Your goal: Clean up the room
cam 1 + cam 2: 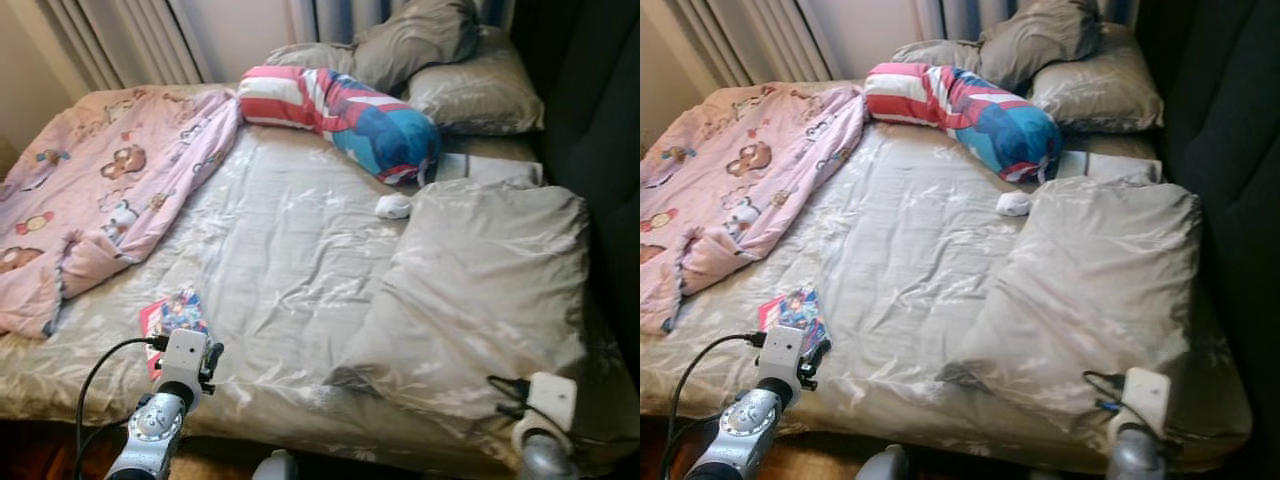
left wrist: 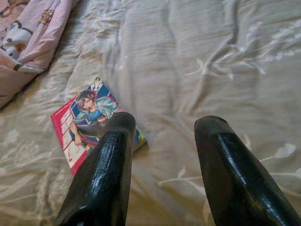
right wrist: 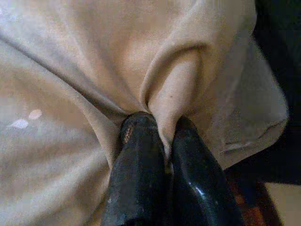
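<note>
- While the robot stands at the side of the bed [image 1: 290, 240], its right claw [image 3: 165, 141] is down at about five o'clock, pinched tight on a fold of the grey duvet [image 1: 480, 290] near its bottom corner.
- You can see the cloth bunched up between the two black fingers [image 3: 141, 160], pressed together with only fabric in the seam.
- Over at seven o'clock, the left claw [image 2: 162, 141] hovers well above the sheet with its fingers spread wide, holding nothing.
- Down past that left finger lies a comic book [image 1: 172, 315], flat on the bed, one corner tucked under the finger's tip as the wrist camera sees it; they do not touch.
- Up at ten o'clock a pink blanket [image 1: 110, 190] sprawls rumpled across the bed's far left side.
- At twelve o'clock sits a striped red, white and blue bolster [image 1: 345, 115], with grey pillows [image 1: 470, 90] behind it at one o'clock, and a small white object [image 1: 393, 206] just below the bolster.
- My read: the bed-making step is in hand, with the duvet gripped and ready to be drawn out.
- Next, I'd say, it needs a steady pull that spreads the duvet flat without the fold slipping free, and the comic book wants lifting off first or it gets buried.
</note>
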`<state>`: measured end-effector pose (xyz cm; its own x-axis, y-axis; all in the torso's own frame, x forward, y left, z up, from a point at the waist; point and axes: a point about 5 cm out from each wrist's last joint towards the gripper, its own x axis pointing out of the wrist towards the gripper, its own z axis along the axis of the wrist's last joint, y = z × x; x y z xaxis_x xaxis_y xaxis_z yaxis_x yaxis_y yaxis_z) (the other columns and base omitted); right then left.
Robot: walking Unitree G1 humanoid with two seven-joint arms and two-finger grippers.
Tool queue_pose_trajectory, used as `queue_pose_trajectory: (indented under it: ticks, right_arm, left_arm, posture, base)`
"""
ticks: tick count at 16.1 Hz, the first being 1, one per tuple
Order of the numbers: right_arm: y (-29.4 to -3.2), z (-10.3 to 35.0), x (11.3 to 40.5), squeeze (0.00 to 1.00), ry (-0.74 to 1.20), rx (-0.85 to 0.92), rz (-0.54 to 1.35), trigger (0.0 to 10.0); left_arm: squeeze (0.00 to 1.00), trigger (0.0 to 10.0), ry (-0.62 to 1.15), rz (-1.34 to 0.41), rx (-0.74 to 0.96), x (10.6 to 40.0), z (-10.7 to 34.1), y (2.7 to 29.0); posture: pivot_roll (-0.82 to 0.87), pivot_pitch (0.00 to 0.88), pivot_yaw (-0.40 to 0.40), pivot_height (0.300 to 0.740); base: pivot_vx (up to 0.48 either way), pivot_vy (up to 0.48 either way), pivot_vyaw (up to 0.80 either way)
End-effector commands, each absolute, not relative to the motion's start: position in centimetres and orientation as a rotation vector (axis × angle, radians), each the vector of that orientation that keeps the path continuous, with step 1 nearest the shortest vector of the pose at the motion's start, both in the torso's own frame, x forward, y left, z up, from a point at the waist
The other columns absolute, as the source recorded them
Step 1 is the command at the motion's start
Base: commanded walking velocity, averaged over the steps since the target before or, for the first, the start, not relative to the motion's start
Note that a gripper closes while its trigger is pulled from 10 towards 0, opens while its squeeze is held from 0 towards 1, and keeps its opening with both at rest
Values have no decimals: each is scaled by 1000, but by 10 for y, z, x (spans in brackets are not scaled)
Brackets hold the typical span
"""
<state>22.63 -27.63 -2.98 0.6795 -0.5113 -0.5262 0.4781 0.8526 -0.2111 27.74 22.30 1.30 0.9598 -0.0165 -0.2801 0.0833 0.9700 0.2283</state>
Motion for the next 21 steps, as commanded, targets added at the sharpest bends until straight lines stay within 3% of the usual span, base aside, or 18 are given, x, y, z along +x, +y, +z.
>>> queue_pose_trajectory:
  ticks: [1,5,8,15,16,21]
  right_arm:
    - [-321,-2,231,0,502,-95,-729,10000]
    - [-368,37,228,0,357,-196,-891,10000]
    - [-402,54,203,0,327,-287,-1052,10000]
    - [-377,-3,165,0,566,-111,-1074,10000]
    - [-375,-7,161,1000,558,-85,-1089,10000]
    - [-386,10,164,1000,458,-153,-1139,10000]
  left_arm:
    - [0,10000,287,-49,264,275,12,227]
    - [0,10000,288,-49,261,275,11,225]
    - [0,10000,292,-56,260,274,11,224]
    - [0,10000,298,-67,261,275,11,226]
    - [0,10000,299,-72,258,275,11,226]
    - [0,10000,298,-81,247,276,11,223]
  posture:
    - [24,93,109,668]
    - [17,96,108,668]
    - [10,101,112,668]
    - [23,104,128,668]
    - [22,104,130,668]
    - [16,95,123,668]
  base:
    - [0,0,0]
    - [0,0,0]
    - [0,0,0]
    - [0,0,0]
    - [0,0,0]
    - [0,0,0]
